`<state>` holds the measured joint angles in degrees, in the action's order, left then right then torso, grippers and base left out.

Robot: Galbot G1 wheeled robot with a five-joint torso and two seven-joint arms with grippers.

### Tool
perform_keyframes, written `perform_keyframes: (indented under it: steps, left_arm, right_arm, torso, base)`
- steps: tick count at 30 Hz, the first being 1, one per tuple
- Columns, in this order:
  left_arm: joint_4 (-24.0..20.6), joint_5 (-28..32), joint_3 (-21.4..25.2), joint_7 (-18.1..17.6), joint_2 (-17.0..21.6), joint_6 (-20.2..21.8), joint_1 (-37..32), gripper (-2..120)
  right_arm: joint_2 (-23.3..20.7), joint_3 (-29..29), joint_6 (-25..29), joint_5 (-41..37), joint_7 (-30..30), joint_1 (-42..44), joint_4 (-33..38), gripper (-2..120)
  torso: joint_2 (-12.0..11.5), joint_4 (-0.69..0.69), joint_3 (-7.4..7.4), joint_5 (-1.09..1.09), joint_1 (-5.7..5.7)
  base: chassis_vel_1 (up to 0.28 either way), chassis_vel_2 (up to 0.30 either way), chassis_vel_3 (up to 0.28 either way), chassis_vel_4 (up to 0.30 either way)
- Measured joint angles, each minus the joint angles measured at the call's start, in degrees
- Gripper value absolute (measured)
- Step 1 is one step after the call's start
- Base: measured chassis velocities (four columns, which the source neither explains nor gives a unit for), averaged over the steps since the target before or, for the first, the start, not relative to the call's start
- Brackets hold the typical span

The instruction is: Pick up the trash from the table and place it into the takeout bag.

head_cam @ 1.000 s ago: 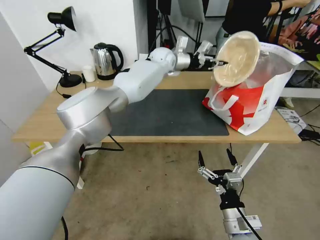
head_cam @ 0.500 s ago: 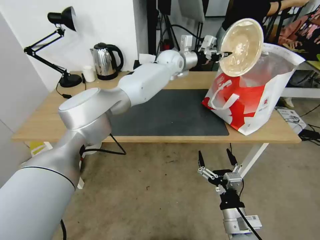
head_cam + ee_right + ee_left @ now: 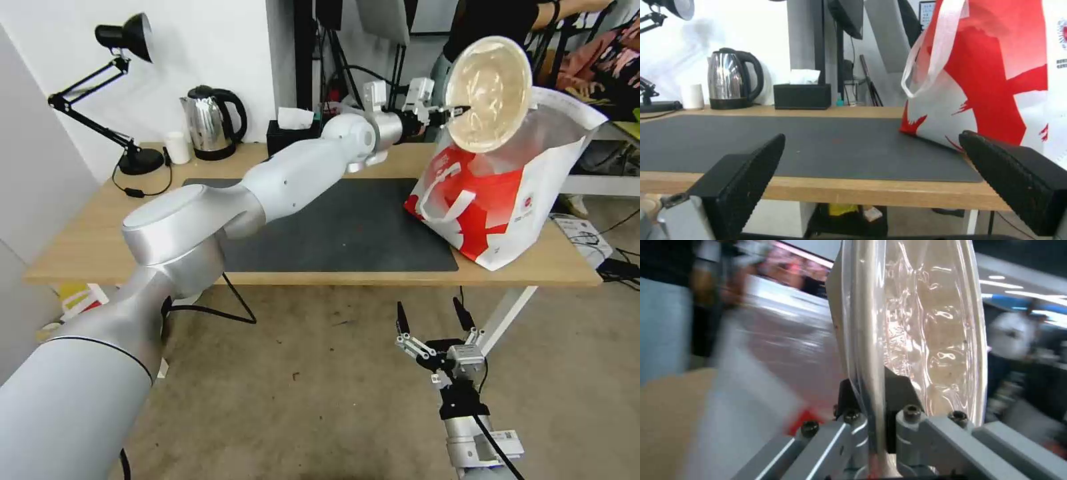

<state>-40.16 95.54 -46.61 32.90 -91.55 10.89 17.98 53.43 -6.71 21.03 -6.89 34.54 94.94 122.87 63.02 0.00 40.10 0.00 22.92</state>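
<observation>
So the setup is a long light-wood table (image 3: 87,247) with a big dark grey rectangular mat (image 3: 347,227) against a white wall. Going left to right along the back edge: a black desk lamp (image 3: 123,40), a steel kettle with a black handle (image 3: 212,122) and a black tissue box (image 3: 293,133). These look like plain clutter, parked well away from the working area.

At the right end of the table sits the large white takeout bag with the broad red pattern (image 3: 507,200), leaning a bit with its mouth gaping upward and the silver lining showing, which makes it an easy target to drop stuff into.

The left arm stretches from the shoulder diagonally across the mat, nearly straight, wrist level. Its left end effector (image 3: 452,111) is clamped on the rim of the beige paper bowl (image 3: 490,93); the wrist view shows both fingers pinching the edge with its crinkly clear film. The bowl is held on edge, inside facing the robot, just above the bag's near rim. My guess is that's so it slips in sideways. It's not in the bag yet.

The right end effector (image 3: 433,320) hangs idle below the table's front edge, fingers spread wide, holding nothing.
</observation>
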Motion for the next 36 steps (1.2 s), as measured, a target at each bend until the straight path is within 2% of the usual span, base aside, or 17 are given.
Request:
perform_keyframes:
  steps: [1, 2, 3, 7, 8, 10, 14, 21, 25, 31, 36]
  left_arm:
    - [0.03, 0.34, -1.07, 3.51, -0.03, 1.02, 0.0, 0]
    - [0.12, 0.4, -1.73, 5.29, -0.03, 1.66, 0.0, 0]
    - [0.12, 0.4, -1.73, 5.29, -0.03, 1.66, 0.0, 0]
    - [0.15, 0.23, -3.25, 13.36, -0.03, 3.84, -1.06, 0]
    - [0.15, 0.23, -3.25, 13.36, -0.03, 3.84, -1.06, 0]
    - [0.14, -0.71, -3.57, 16.42, -0.01, 4.28, -1.47, 0]
    - [-0.37, -2.26, -3.69, 19.31, 0.05, 5.0, -1.47, 0]
    - [-1.13, -4.42, -5.11, 19.84, 0.03, 5.6, -1.01, 0]
    - [-0.12, -6.85, -4.96, 20.14, 0.1, 5.84, -1.71, 0]
    - [1.38, -9.0, -2.86, 19.36, 0.23, 6.09, -1.65, 0]
    - [1.83, -9.75, -1.3, 17.17, 0.25, 5.71, -1.56, 0]
  right_arm:
    - [0.0, 0.0, 0.0, 0.0, 0.0, 0.0, 0.0, 100]
    - [0.0, 0.0, 0.0, 0.0, 0.0, 0.0, 0.0, 100]
    - [0.0, 0.0, 0.0, 0.0, 0.0, 0.0, 0.0, 100]
    - [0.0, 0.0, 0.0, 0.0, 0.0, 0.0, 0.0, 100]
    - [0.0, 0.0, 0.0, 0.0, 0.0, 0.0, 0.0, 100]
    - [0.0, 0.0, 0.0, -0.01, 0.0, 0.0, 0.0, 100]
    - [0.0, 0.0, 0.0, 0.0, 0.0, 0.0, 0.0, 100]
    - [0.0, 0.0, 0.0, 0.0, 0.0, 0.0, 0.0, 100]
    - [0.0, 0.0, 0.0, -0.01, 0.0, 0.0, 0.0, 100]
    - [0.0, 0.0, 0.0, 0.0, 0.0, 0.0, 0.0, 100]
    - [0.0, 0.0, 0.0, 0.0, 0.0, 0.0, 0.0, 100]
  torso:
    - [0.0, -0.01, 0.0, 0.0, -0.01]
    - [0.0, -0.02, 0.0, 0.0, 0.0]
    - [0.0, -0.02, 0.0, 0.0, 0.0]
    - [0.0, 0.01, 0.0, 0.0, 0.0]
    - [0.0, 0.01, 0.0, 0.0, 0.0]
    - [0.0, 0.0, 0.0, 0.0, 0.0]
    - [0.0, 0.01, 0.0, 0.0, 0.0]
    - [0.0, -0.01, 0.0, 0.0, -0.01]
    - [0.0, 0.0, 0.0, 0.0, 0.0]
    - [0.0, 0.0, 0.0, 0.0, 0.0]
    - [0.0, -0.01, 0.0, -0.01, 0.0]
  base:
    - [0.0, 0.0, 0.0, 0.0]
    - [0.0, 0.0, 0.0, 0.0]
    - [0.0, 0.0, 0.0, 0.0]
    - [0.0, 0.0, 0.0, 0.0]
    - [0.0, 0.0, 0.0, 0.0]
    - [0.0, 0.0, 0.0, 0.0]
    - [0.0, 0.0, 0.0, 0.0]
    - [0.0, 0.0, 0.0, 0.0]
    - [0.0, 0.0, 0.0, 0.0]
    - [0.0, 0.0, 0.0, 0.0]
    - [0.0, 0.0, 0.0, 0.0]
